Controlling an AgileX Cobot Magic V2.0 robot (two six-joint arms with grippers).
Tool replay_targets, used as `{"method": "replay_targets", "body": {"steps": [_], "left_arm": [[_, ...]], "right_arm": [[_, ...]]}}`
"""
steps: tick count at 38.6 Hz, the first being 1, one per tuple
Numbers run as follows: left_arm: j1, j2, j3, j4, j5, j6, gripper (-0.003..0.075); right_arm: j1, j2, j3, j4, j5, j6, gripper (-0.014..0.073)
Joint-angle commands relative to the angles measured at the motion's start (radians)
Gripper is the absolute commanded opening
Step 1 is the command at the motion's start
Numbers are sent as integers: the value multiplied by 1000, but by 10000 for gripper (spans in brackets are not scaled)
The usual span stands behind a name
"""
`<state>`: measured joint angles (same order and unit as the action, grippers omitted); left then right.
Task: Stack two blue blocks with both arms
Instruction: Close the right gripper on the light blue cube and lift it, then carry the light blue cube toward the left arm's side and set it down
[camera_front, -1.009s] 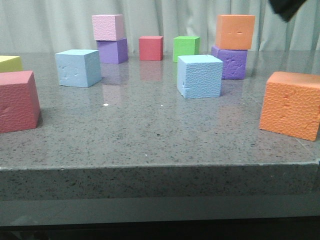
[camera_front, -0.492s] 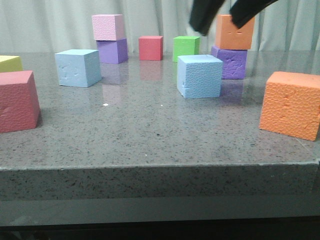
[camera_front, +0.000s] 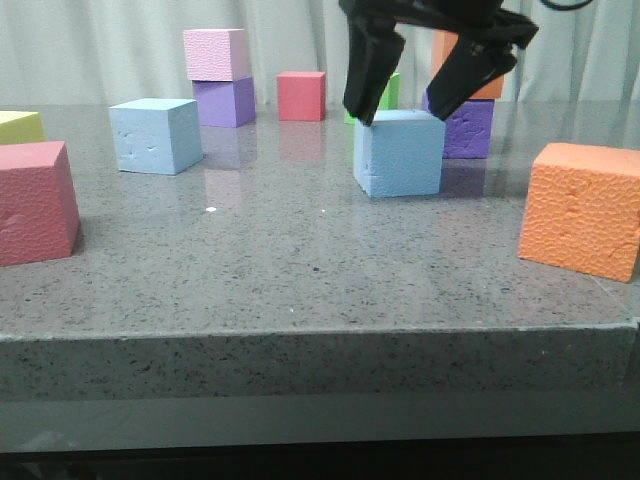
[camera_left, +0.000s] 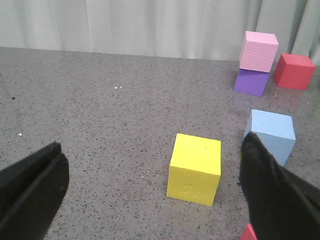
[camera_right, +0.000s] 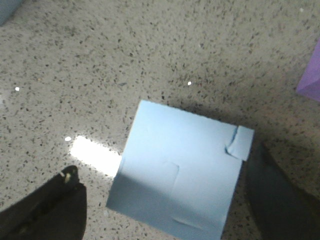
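The pebbled blue block (camera_front: 400, 155) sits on the table right of centre. My right gripper (camera_front: 400, 115) is open and straddles its top, one finger (camera_front: 370, 70) on each side, not closed on it. In the right wrist view the block (camera_right: 180, 175) lies between the spread fingers of the gripper (camera_right: 162, 210). The smoother blue block (camera_front: 155, 135) stands left of centre; it also shows in the left wrist view (camera_left: 270, 131). My left gripper (camera_left: 155, 200) is open and empty above the table, with a yellow cube (camera_left: 195, 167) ahead between its fingers.
A red cube (camera_front: 35, 200) stands at front left and an orange cube (camera_front: 580, 210) at front right. At the back are a pink cube on a purple one (camera_front: 225, 102), a red cube (camera_front: 302, 95), a partly hidden green cube (camera_front: 390, 92), and a purple cube (camera_front: 472, 125) bearing an orange one.
My right gripper has come down from the upper right and leftward, and now straddles the pebbled blue block. No block has moved.
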<state>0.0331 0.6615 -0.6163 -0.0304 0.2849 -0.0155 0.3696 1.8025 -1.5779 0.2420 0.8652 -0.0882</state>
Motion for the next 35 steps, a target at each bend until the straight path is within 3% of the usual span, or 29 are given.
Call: {"method": "replay_targets", "body": {"steps": [1, 13, 23, 35], "left_arm": [[1, 2, -36, -7, -71, -7, 673], [1, 2, -36, -7, -71, -7, 673], [1, 2, -36, -7, -71, -7, 673], [1, 6, -36, -7, -71, -7, 673]], "right_arm": [[1, -37, -35, 21, -45, 6, 642], [1, 12, -35, 21, -50, 6, 633], [1, -1, -35, 21, -64, 3, 418], [24, -95, -34, 24, -54, 3, 416]]}}
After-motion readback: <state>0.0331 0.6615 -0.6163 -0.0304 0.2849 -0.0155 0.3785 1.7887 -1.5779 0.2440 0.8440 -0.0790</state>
